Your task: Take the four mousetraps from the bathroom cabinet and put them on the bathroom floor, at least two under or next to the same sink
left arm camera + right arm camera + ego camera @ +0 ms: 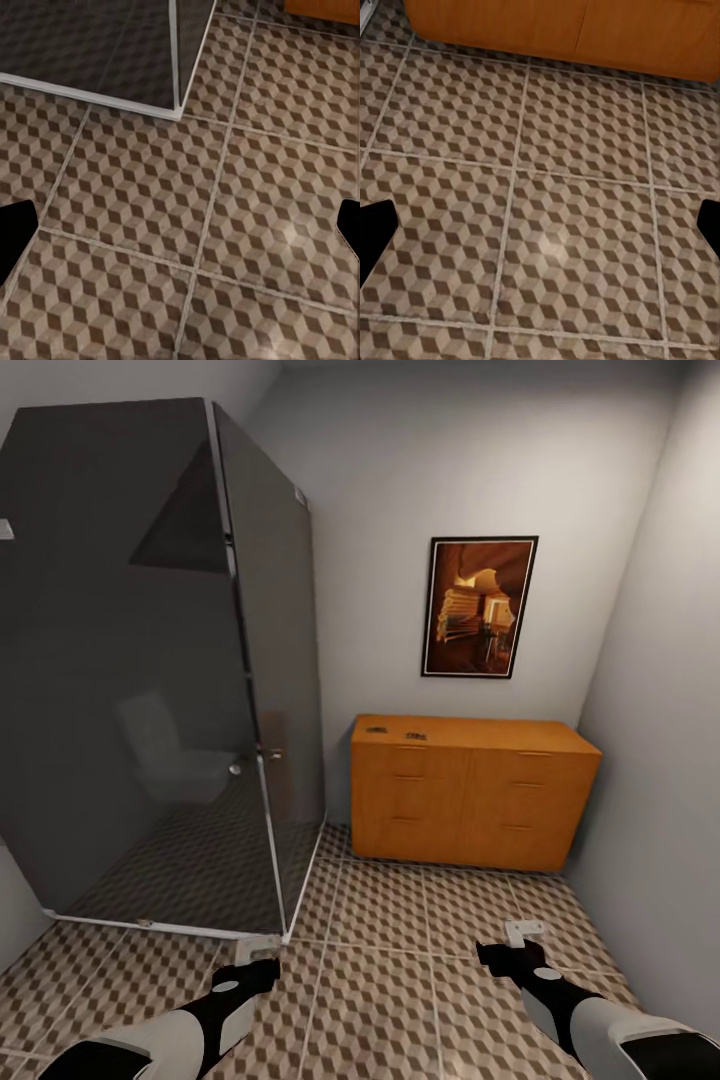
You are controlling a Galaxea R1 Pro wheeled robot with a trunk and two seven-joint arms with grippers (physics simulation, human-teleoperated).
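Observation:
The orange-brown cabinet [475, 800] stands against the far wall, its drawer fronts shut. On the left part of its flat top lie two small dark flat mousetraps [377, 730] [414, 736], too small to make out in detail. My left gripper [258, 950] and right gripper [525, 935] hover high over the cube-patterned bathroom floor [400, 920], well short of the cabinet. Both are open and hold nothing, as the left wrist view [180, 232] and right wrist view [540, 225] confirm. The cabinet's base [562, 30] lies ahead of the right gripper. The bathroom sink is out of view.
A dark glass shower enclosure [150, 680] fills the left side, its white-framed corner [178, 114] near my left gripper. A framed picture [480, 607] hangs above the cabinet. A grey wall [660, 760] closes the right side. Open tiled floor lies between me and the cabinet.

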